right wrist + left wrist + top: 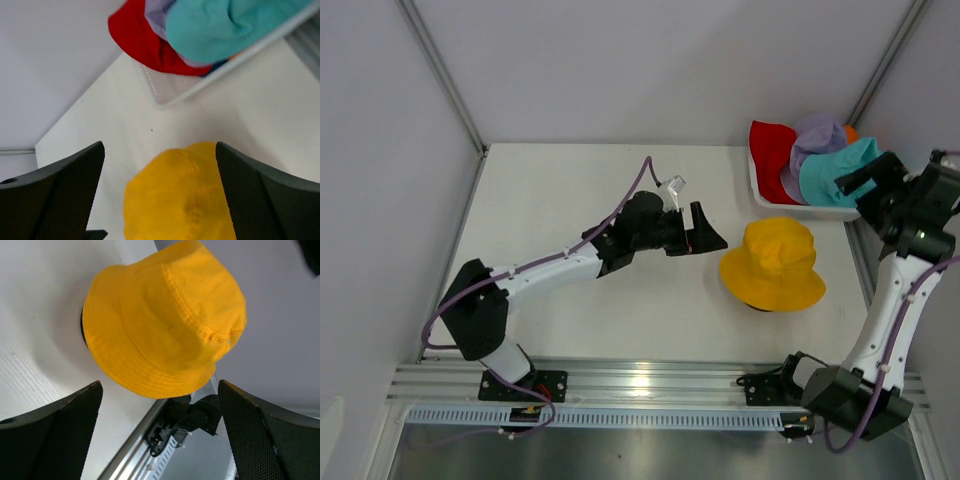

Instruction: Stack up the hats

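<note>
While the yellow hat [772,265] sits crown-up on the table [570,200], right of centre, with a dark base [82,329] peeking from under its brim, the other hats are piled in the white basket [790,208] at far right, just behind it. In the pile: red hat [770,145] at left, lavender hat [817,138] top middle, teal hat [840,172] toward the front, sliver of orange hat [850,130] at the back. Left gripper [708,232] hovers just left of the yellow hat, pointed at it, jaws wide apart, nothing between them, no contact. Right gripper [855,190] hangs over the basket's near right corner, by the teal hat, jaws also spread wide, holding nothing. Its wrist view looks down on the yellow hat and the basket.
</note>
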